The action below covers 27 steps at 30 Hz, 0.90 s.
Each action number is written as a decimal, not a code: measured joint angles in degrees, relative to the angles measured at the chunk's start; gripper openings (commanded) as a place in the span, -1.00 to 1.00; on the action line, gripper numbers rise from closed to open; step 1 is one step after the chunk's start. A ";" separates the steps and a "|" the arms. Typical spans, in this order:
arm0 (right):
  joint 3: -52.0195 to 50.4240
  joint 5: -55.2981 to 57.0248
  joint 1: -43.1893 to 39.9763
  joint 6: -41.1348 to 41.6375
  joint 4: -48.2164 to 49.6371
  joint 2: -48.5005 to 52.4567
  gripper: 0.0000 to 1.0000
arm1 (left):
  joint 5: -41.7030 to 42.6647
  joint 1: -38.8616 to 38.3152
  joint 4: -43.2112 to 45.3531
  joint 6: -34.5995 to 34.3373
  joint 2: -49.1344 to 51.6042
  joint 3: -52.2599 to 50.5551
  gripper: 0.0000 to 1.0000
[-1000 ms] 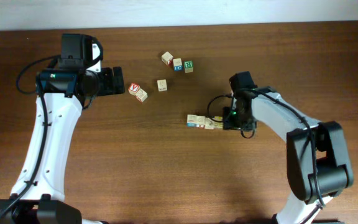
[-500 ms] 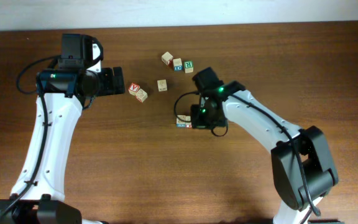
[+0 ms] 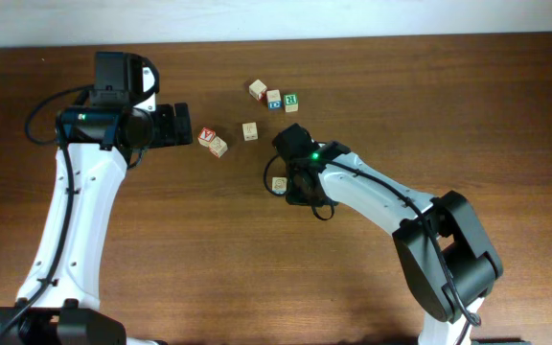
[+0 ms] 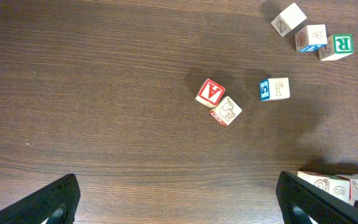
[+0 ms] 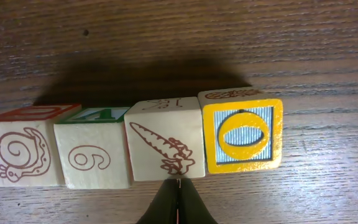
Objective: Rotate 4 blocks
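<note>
Right claw (image 5: 177, 194) closed — cream blocks (image 5: 98, 155) abreast

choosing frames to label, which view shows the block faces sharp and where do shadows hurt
Right wrist: the row of four blocks is crisp, a dark shadow behind it, the right hand soft and dark. Left wrist: sharp, evenly lit, the red A block legible. Overhead: faces too small to read, the right arm covers most of the row.

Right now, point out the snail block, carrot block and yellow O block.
snail block (image 5: 20, 152), right wrist view, front face
carrot block (image 5: 165, 146), right wrist view, front face
yellow O block (image 5: 243, 135), right wrist view, front face
</note>
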 measured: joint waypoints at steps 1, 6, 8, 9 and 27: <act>0.02 -0.68 0.00 -0.83 -0.35 0.00 -0.92 | 0.00 0.00 0.00 -0.02 0.00 0.00 0.98; 3.45 2.60 -6.08 -6.51 -2.38 -6.12 -0.92 | 0.00 0.00 0.02 0.00 0.00 0.00 0.98; 3.48 3.23 -7.72 -10.69 1.73 -6.12 -0.92 | 0.00 -0.04 -0.09 0.00 0.00 0.00 0.98; 3.48 3.17 -7.72 -11.52 2.45 -5.57 -0.92 | 0.00 -0.04 0.00 0.00 0.00 0.00 0.98; 3.52 -2.03 -7.72 -12.09 4.31 2.62 -0.92 | 0.00 -0.04 0.00 0.00 0.00 0.00 0.98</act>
